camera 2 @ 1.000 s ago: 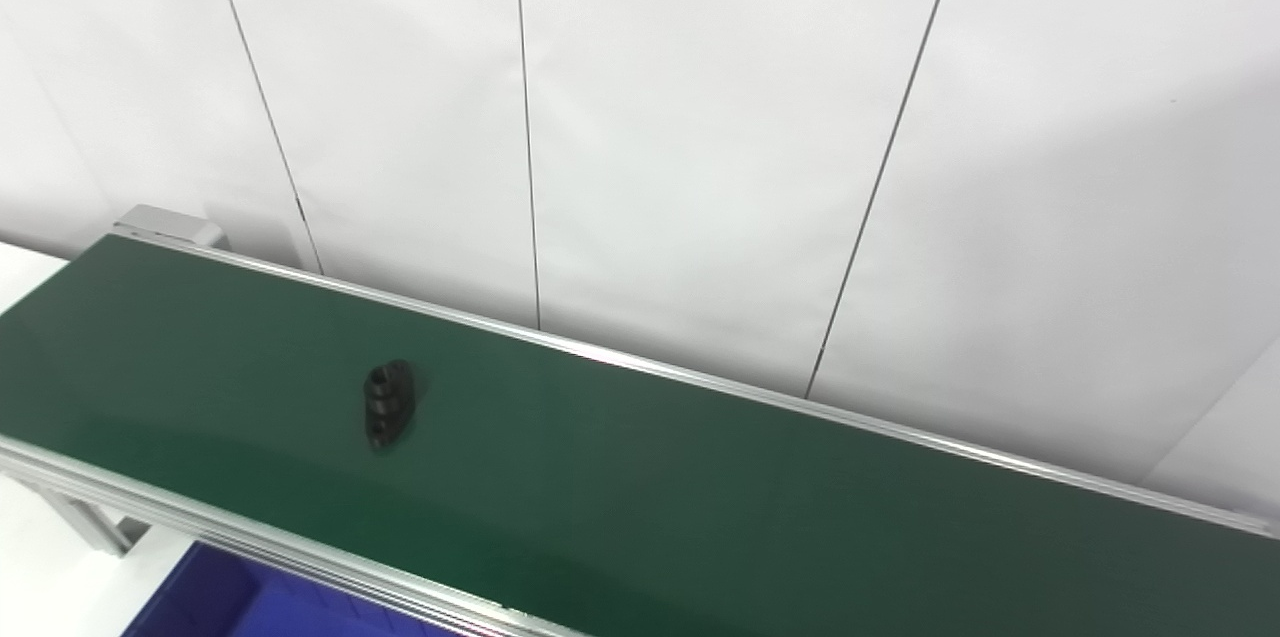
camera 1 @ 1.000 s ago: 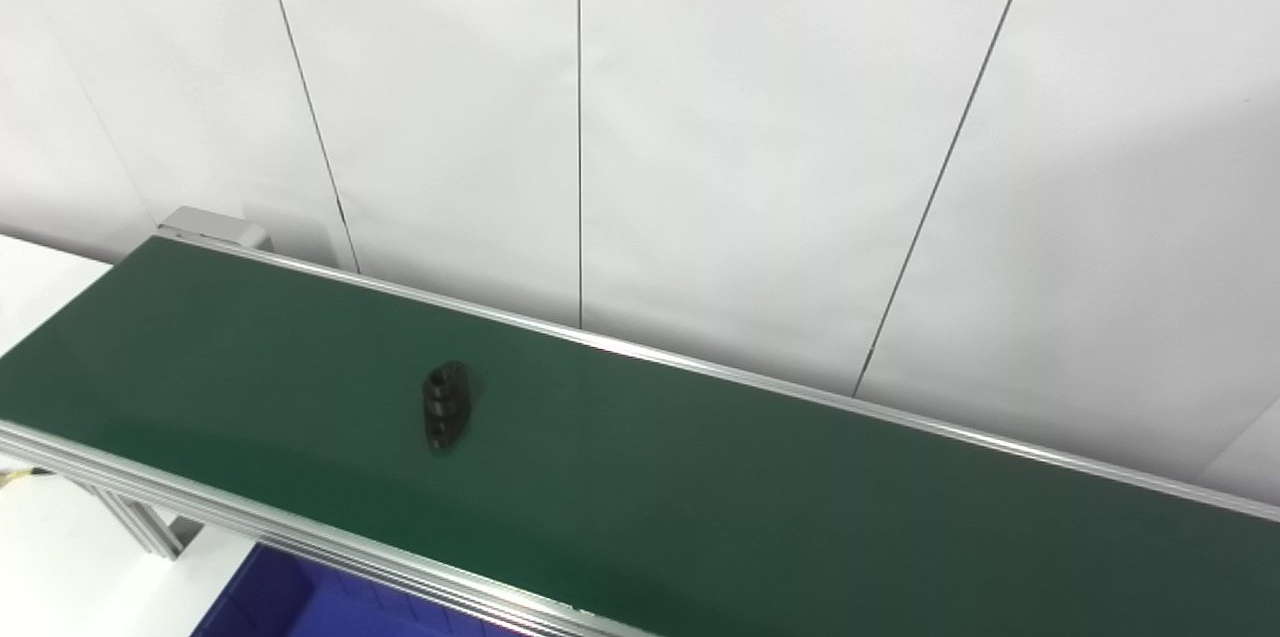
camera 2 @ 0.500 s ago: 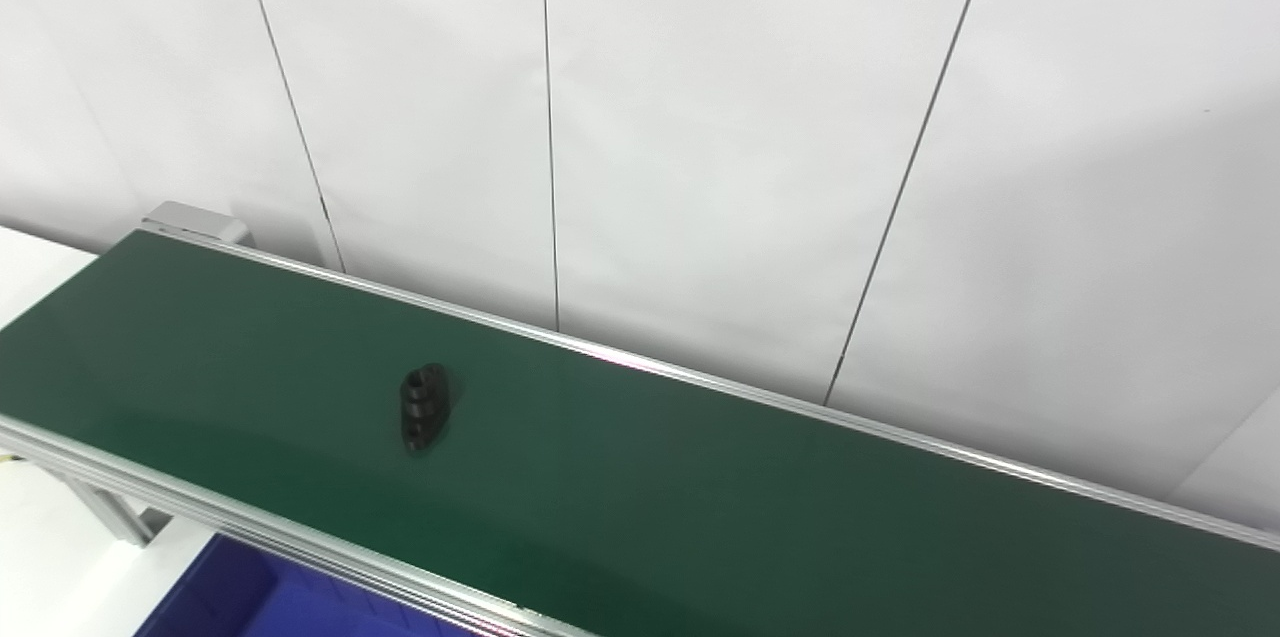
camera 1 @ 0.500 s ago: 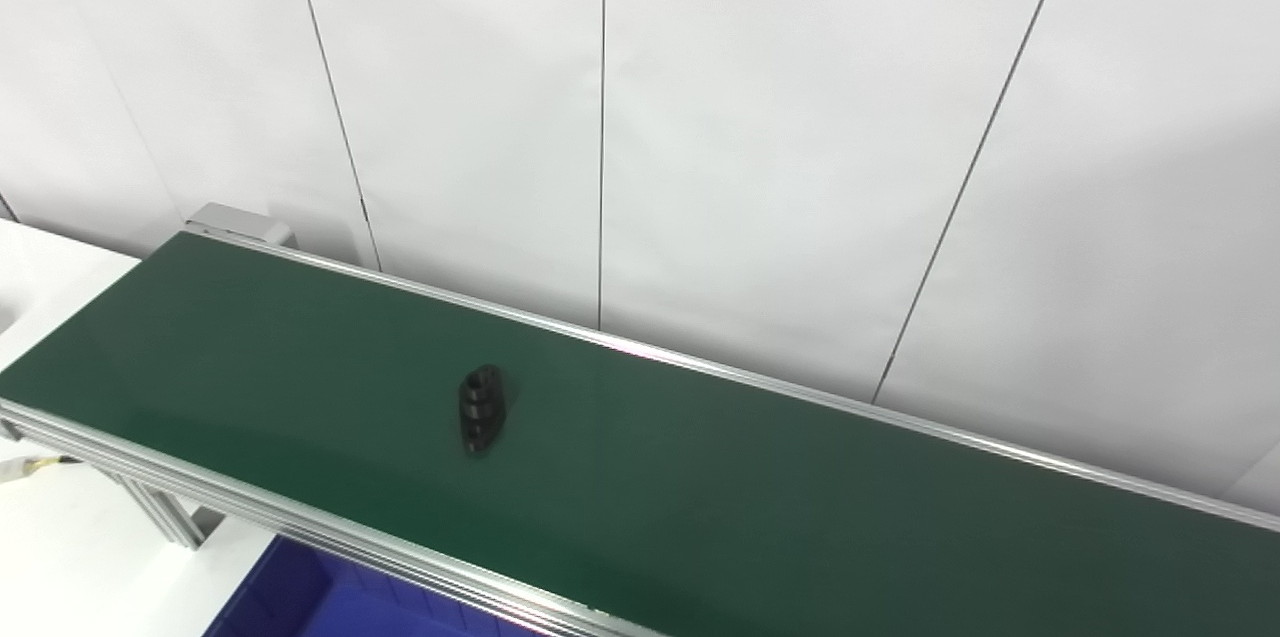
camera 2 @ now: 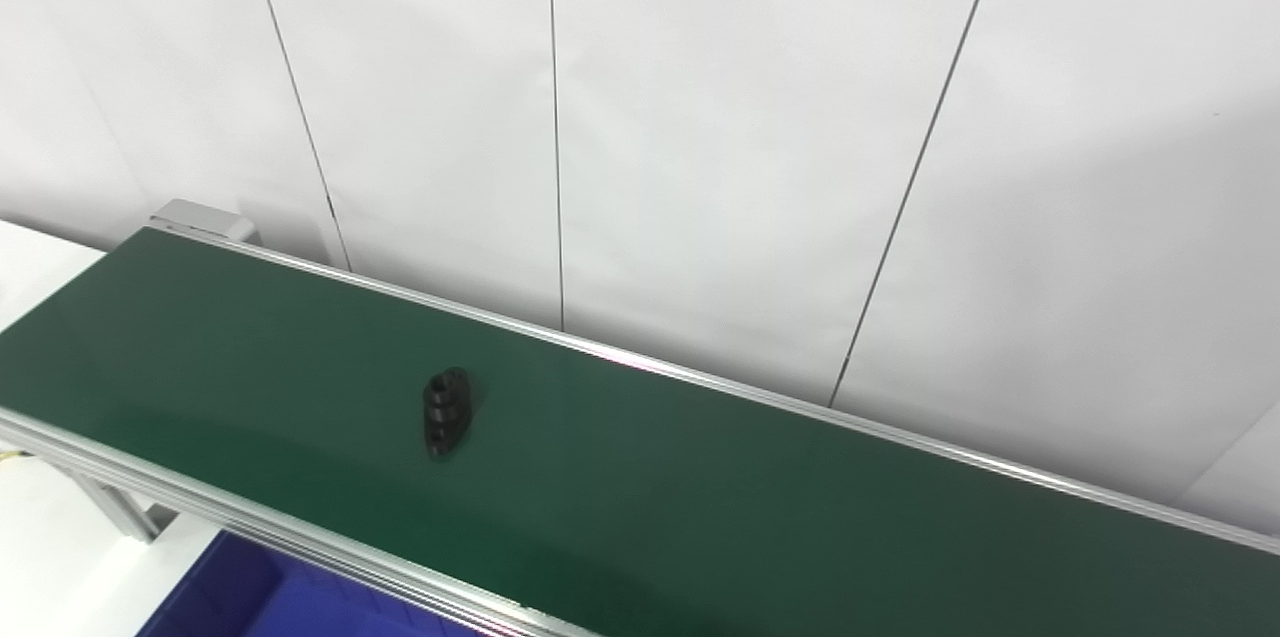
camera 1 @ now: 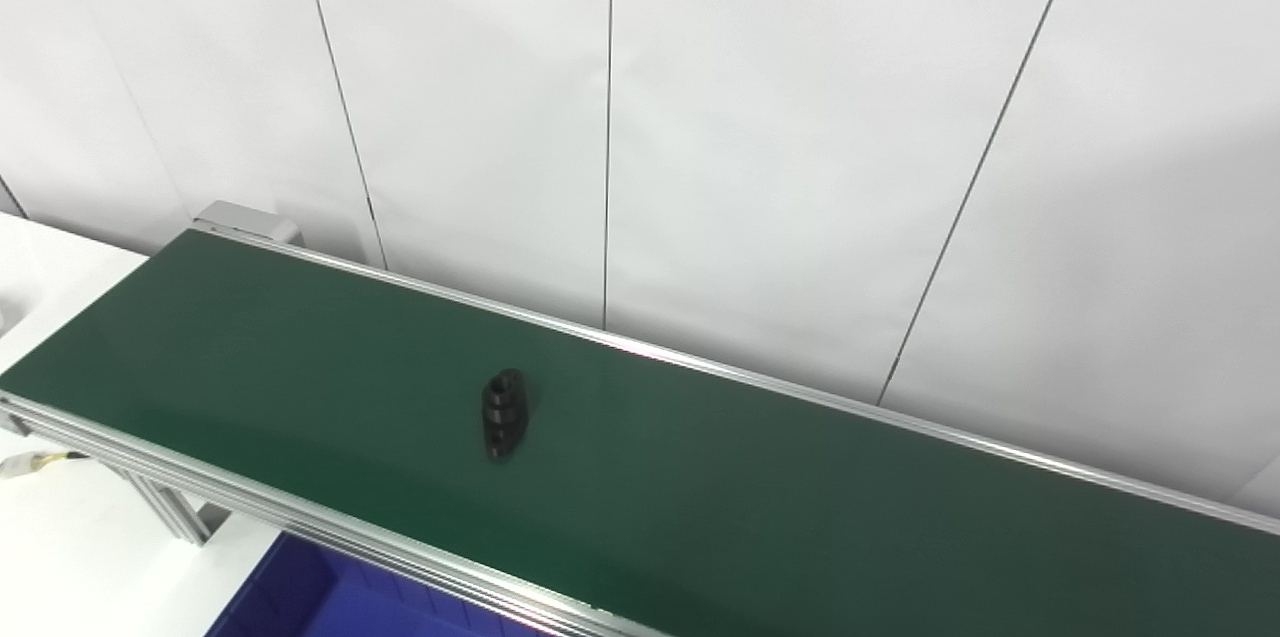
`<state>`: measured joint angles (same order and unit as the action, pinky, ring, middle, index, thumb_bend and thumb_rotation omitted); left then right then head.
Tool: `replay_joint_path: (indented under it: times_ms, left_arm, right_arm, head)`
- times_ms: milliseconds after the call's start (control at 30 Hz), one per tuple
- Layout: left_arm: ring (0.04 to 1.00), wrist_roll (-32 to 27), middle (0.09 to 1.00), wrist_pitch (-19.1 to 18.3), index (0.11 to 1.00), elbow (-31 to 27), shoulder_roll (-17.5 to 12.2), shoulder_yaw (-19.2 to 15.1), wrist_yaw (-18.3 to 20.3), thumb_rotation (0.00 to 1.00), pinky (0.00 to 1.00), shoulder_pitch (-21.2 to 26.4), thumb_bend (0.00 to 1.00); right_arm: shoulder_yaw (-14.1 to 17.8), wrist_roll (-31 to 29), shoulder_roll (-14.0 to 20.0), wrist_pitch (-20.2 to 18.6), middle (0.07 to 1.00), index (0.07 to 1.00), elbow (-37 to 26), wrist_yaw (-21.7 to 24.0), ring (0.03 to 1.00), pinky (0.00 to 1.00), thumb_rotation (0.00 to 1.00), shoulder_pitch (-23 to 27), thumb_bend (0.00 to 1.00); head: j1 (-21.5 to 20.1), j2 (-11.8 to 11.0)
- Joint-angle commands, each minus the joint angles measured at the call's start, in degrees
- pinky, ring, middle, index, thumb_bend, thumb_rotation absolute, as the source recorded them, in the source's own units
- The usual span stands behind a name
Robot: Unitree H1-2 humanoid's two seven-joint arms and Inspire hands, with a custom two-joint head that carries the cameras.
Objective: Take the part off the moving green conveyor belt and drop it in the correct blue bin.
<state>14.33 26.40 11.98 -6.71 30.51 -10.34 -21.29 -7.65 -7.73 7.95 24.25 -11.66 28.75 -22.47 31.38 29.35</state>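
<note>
A white panelled wall [camera 1: 780,117] with thin dark vertical seams fills the upper half of both views, and the conveyor runs along its foot, slanting from upper left down to lower right.

At the far left a white bench [camera 1: 60,537] shows beside and below the conveyor's end, with a pale cable end [camera 1: 30,462] lying on it just under the frame. A small grey metal housing [camera 1: 245,220] sits at the far left corner of the conveyor, against the wall. An aluminium leg [camera 1: 165,512] of the frame drops from the near rail toward the white surface.

The green conveyor belt [camera 1: 800,497] is edged by a silver rail on the wall side [camera 2: 800,412] and a ribbed silver rail on the near side [camera 1: 300,522]. Lying on the belt, left of its middle and about midway between the two rails, is the black part [camera 1: 503,414]: a small dark piece, longer than wide, with round raised rings or holes along its top. Nothing touches it.

Below the near rail, at the bottom edge left of centre, a corner of a blue bin [camera 1: 330,597] shows, with only part of its inside in view.

Neither hand appears in either view, so the state of the fingers cannot be told.
</note>
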Motion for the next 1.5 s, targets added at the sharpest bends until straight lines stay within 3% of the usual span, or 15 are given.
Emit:
replay_joint_path:
  times_ms: [0, 233, 400, 633, 833, 1067, 1200, 1300, 1467]
  left_arm:
    - [0.868, 0.2, 0.864, 0.5, 0.827, -0.9, 0.5, -0.1, 0.9, 0.99, 0.76, -0.6, 1.00]
    - [0.871, -0.1, 0.866, 0.5, 0.830, -0.9, 0.5, -0.2, 1.2, 0.99, 0.77, -0.5, 1.00]
    - [0.870, 0.2, 0.866, 0.5, 0.832, -0.9, 0.6, -0.4, 1.2, 0.98, 0.77, -0.6, 1.00]
    - [0.873, -0.2, 0.870, 0.5, 0.832, -1.0, 0.6, -0.4, 1.3, 0.99, 0.77, -0.7, 1.00]
    - [0.870, -0.3, 0.870, 0.5, 0.832, -0.7, 0.4, -0.3, 1.3, 0.98, 0.76, -0.5, 1.00]
    - [0.873, -0.3, 0.870, 0.5, 0.831, -0.7, 0.3, -0.6, 1.7, 0.98, 0.76, -0.4, 1.00]
    - [0.873, -0.4, 0.870, 0.5, 0.830, -0.7, 0.2, -0.8, 1.7, 0.98, 0.76, -0.3, 1.00]
    - [0.872, -0.2, 0.870, 0.5, 0.830, -0.8, 0.2, -0.9, 1.7, 0.98, 0.76, -0.4, 1.00]
    - [0.873, 0.4, 0.869, 0.5, 0.831, -0.7, 0.4, -1.0, 1.5, 0.99, 0.76, -0.4, 1.00]
  right_arm:
    - [-0.1, 1.3, -1.1, 2.6, 0.844, 0.910, -1.9, -2.0, 0.786, 0.68, 0.85, 1.3, 0.92]
    - [-1.0, 5.7, -2.5, 2.3, 0.856, 0.918, -1.7, -6.7, 0.790, 0.67, 0.93, 4.7, 0.97]
    - [-1.6, 7.0, -2.4, 2.2, 0.859, 0.917, -1.4, -8.8, 0.790, 0.67, 0.92, 7.5, 0.98]
    - [-1.9, 10.0, -1.7, 0.6, 0.845, 0.916, -0.7, -10.7, 0.768, 0.58, 0.92, 12.8, 0.98]
    - [-1.8, 6.3, -1.7, -2.7, 0.845, 0.918, 0.8, -11.2, 0.781, 0.65, 0.87, 16.9, 0.97]
    - [-2.3, 8.0, -2.6, -3.9, 0.828, 0.920, 2.1, -12.6, 0.764, 0.66, 0.93, 21.7, 0.95]
    - [-2.5, 10.6, -3.7, -1.3, 0.829, 0.900, 5.5, -13.9, 0.747, 0.64, 0.97, 24.2, 0.97]
    - [-3.1, 16.0, -3.0, 2.2, 0.846, 0.879, 8.7, -15.6, 0.762, 0.63, 0.95, 26.4, 0.97]
    - [-8.0, 23.0, 1.8, 2.7, 0.864, 0.872, 11.4, -22.5, 0.780, 0.63, 0.90, 30.8, 0.94]
  head:
    - [0.0, 0.0]
    - [-0.4, 0.2]
    - [-0.8, 0.3]
    - [-1.2, 0.5]
    - [-1.6, 0.4]
    - [-2.0, 0.3]
    - [-2.4, 0.4]
    - [-2.5, 0.5]
    - [-2.7, 0.6]
